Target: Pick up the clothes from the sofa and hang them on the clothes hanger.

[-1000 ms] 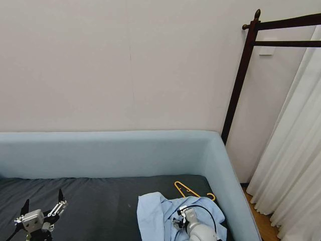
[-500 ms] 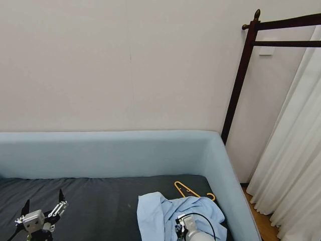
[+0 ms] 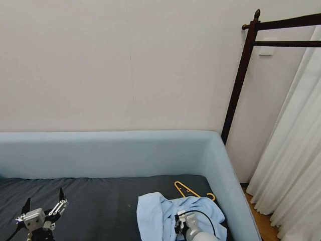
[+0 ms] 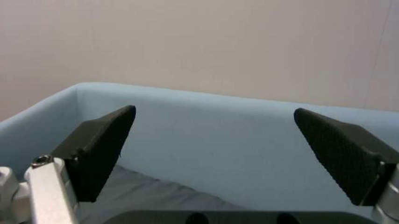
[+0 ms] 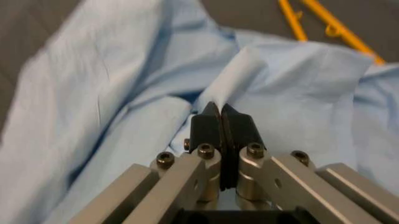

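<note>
The light blue shirt [image 3: 163,213] lies crumpled on the sofa's dark grey seat [image 3: 100,201], at the seat's right end, close to the sofa's right armrest [image 3: 228,186]. The right gripper [image 3: 179,222] is down on the shirt near the seat's front edge. In the right wrist view its two black pads [image 5: 209,126] are pressed together, and a raised fold of the shirt [image 5: 124,93] is pinched between them, standing up out of the tips of the right gripper [image 5: 219,105]. The rest of the cloth spreads in loose folds around the pinch and rests on the seat.

An orange hanger [image 3: 188,191] lies flat on the seat just behind the shirt, toward the sofa's backrest [image 3: 110,153]. One end of it disappears under the cloth. From the right wrist it shows beyond the pinched fold [image 5: 330,28].

The left gripper [image 3: 44,202] hovers above the left part of the sofa seat, well apart from the shirt. Its fingers [image 4: 100,149] are spread wide with nothing between them, and it points toward the pale blue backrest, as the left wrist view of the left gripper [image 4: 213,112] shows.

A dark wooden clothes rack [image 3: 241,75] stands upright beyond the sofa's right rear corner, against the wall, with white curtains [image 3: 296,150] beside it.
</note>
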